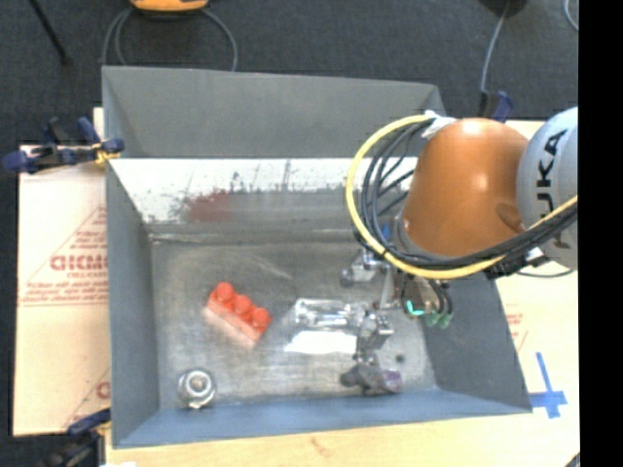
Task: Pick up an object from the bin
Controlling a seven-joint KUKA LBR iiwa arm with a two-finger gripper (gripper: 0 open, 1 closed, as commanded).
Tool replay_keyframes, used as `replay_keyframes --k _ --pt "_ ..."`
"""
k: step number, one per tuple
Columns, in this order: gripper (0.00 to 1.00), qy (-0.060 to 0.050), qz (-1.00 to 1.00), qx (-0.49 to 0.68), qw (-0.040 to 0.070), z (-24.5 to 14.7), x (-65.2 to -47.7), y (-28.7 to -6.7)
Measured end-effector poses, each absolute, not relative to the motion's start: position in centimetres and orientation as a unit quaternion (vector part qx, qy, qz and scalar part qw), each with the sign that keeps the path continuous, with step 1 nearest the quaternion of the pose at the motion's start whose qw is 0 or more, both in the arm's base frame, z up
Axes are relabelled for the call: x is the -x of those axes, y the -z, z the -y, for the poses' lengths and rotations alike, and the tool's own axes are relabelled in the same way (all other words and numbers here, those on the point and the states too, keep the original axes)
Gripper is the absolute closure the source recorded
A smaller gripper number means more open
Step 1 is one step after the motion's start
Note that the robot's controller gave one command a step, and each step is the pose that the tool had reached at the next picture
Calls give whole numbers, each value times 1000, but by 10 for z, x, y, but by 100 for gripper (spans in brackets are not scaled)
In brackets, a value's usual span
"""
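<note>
One word can be read. It stands in black capitals on the white shell of the arm (557, 154), just right of the orange cover (467, 188). The letters "UKA" show plainly, running slantwise upward and away from the cover. The start of the word lies toward the cover's lower right, where dark cables (545, 224) cross the shell, and cannot be made out for certain.

The gripper (370, 343) hangs low beside a clear plastic piece (321, 313), right of a red brick (237, 311).
</note>
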State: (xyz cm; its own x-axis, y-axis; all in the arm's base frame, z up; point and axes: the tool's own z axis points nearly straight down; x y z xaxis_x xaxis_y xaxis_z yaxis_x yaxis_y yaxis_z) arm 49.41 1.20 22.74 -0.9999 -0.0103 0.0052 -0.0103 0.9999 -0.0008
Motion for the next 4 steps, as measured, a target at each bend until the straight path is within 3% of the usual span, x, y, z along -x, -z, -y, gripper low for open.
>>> replay_keyframes --k 1,2,3,4 --pt "0 2 994 109 -7 3 -527 -72" --pt "0 1 992 126 -3 10 -520 -102" --pt "0 1 978 207 -2 11 -523 -100" --pt "0 2 966 259 -4 10 -522 -74"
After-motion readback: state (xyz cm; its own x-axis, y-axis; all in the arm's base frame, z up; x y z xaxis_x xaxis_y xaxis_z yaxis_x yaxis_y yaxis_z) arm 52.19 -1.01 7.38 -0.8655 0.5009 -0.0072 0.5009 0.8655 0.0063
